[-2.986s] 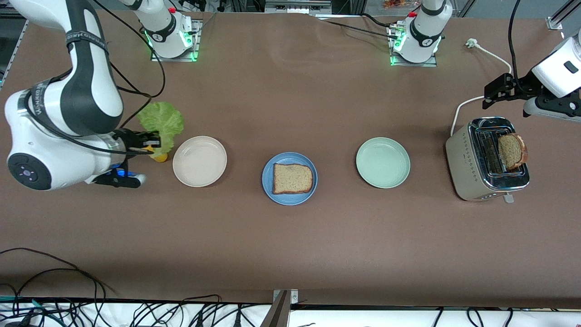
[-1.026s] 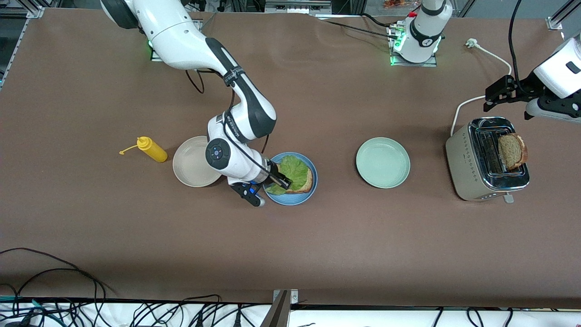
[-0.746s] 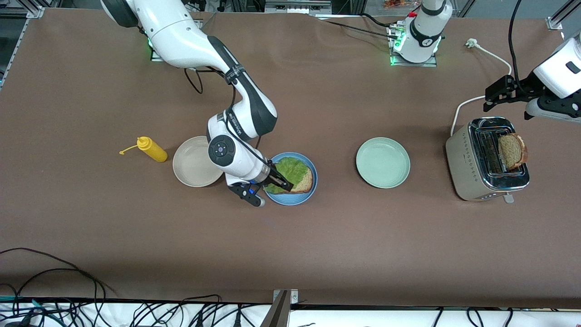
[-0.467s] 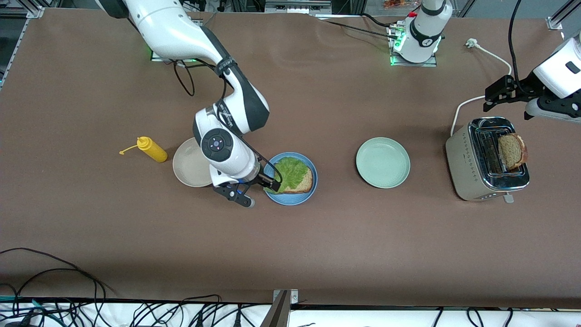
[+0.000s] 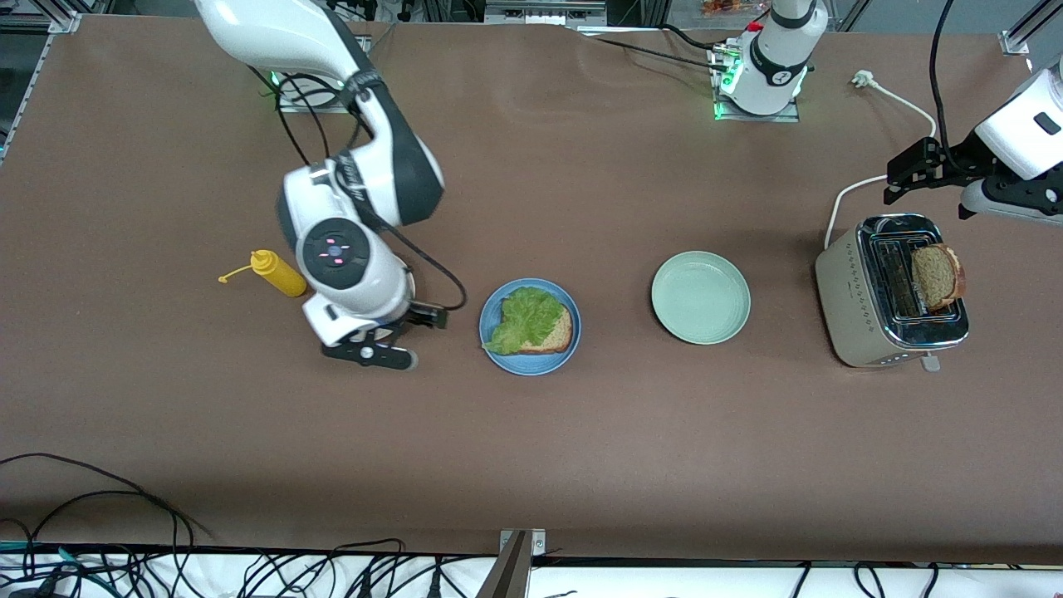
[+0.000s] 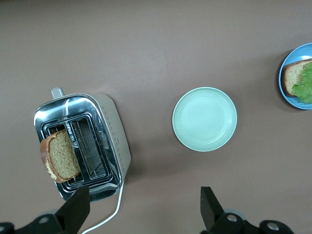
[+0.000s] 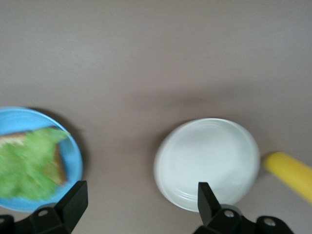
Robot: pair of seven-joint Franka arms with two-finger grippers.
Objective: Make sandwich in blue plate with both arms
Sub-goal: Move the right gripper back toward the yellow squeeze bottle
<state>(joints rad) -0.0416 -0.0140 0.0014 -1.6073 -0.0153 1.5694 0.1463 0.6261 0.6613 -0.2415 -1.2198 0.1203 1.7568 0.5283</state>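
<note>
Round mid-blue plate (image 5: 530,362) mid-table holds brown bread slice (image 5: 555,336) topped with ruffled green lettuce leaf (image 5: 525,318). Right gripper (image 7: 139,214) spread wide, empty, over beige-white plate (image 7: 207,163). Left gripper (image 6: 144,212) gapes empty above silver toaster (image 5: 889,291); should shift sideways, then descend, pinching second toasted slice (image 5: 937,276) by its crust.

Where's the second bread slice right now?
The second bread slice stands in a slot of the toaster at the left arm's end of the table, beside the pale green plate.
</note>
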